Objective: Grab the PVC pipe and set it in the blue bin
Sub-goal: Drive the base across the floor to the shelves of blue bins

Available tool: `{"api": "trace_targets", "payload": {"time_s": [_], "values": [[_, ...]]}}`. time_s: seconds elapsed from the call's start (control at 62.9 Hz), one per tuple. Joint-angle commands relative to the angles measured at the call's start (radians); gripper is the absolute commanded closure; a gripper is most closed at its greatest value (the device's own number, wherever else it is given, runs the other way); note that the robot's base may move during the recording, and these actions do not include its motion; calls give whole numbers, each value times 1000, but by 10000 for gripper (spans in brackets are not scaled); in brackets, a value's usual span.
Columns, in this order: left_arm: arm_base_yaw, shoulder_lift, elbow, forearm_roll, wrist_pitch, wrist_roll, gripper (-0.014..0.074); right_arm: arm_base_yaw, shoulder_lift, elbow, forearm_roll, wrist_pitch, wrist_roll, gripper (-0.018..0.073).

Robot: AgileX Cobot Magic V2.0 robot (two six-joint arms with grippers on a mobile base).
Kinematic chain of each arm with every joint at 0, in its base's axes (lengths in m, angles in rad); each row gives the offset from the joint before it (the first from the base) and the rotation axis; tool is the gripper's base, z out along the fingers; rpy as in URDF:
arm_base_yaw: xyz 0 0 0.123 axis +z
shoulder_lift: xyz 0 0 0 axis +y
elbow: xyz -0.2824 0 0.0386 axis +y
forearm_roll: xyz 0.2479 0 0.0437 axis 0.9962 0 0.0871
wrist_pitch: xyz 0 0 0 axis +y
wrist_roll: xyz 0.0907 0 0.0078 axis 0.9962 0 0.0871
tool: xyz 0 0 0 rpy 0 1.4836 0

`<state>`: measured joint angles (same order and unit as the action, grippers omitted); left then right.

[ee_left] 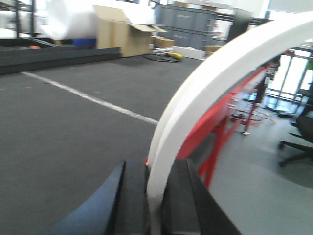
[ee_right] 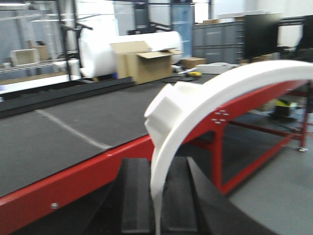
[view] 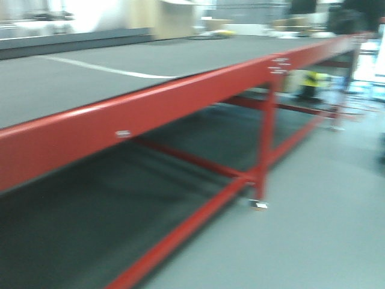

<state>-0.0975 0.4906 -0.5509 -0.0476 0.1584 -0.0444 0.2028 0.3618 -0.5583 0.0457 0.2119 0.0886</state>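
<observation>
1. The PVC pipe (ee_left: 210,73) is rising from the bottom centre of the left wrist view and is arcing up to the upper right corner, white and smooth.
2. The left end effector (ee_left: 155,205) is clamping the pipe's lower end, with its black fingers (ee_left: 129,196) pressing on it from either side and only the pipe's width between them.
3. In the right wrist view a white curved piece (ee_right: 230,90) is sweeping from the bottom centre to the right edge, with a chunkier stepped end showing at its upper left; whether it is the same pipe cannot be told.
4. The right end effector (ee_right: 157,196) is gripping that piece at its base, its black fingers (ee_right: 137,196) sitting tight against both sides.
5. Behind both held pieces the counter (view: 90,84) is stretching away, dark grey on top, with a thin white line (view: 108,69) crossing it at the upper left of the front view.
6. A red frame (view: 180,102) is running along the counter's edge, and a dark lower shelf (view: 90,229) is lying beneath it.
7. The grey floor (view: 337,211) is filling the lower right of the front view, which is blurred.
8. An open cardboard box (ee_right: 142,61) is standing at the counter's far end, in front of a large white roll (ee_right: 127,49).
9. A black office chair (ee_left: 301,132) is standing on the floor at the right edge of the left wrist view.
</observation>
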Motion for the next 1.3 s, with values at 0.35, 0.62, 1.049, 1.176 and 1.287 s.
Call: {"api": "trace_targets", "payload": {"time_s": [0.35, 0.62, 1.049, 1.176, 1.287], "values": [[5, -5, -3, -7, -26, -1, 708, 1, -6, 1, -8, -26, -5, 727], [5, -5, -3, -7, -26, -1, 708, 1, -6, 1, -8, -26, -5, 727], [5, -5, -3, -7, -26, -1, 708, 1, -6, 1, -8, -26, -5, 727], [5, -5, -3, -7, -26, -1, 708, 1, -6, 1, -8, -26, -5, 727], [5, -5, -3, -7, -26, -1, 708, 1, -6, 1, -8, -26, -5, 727]]}}
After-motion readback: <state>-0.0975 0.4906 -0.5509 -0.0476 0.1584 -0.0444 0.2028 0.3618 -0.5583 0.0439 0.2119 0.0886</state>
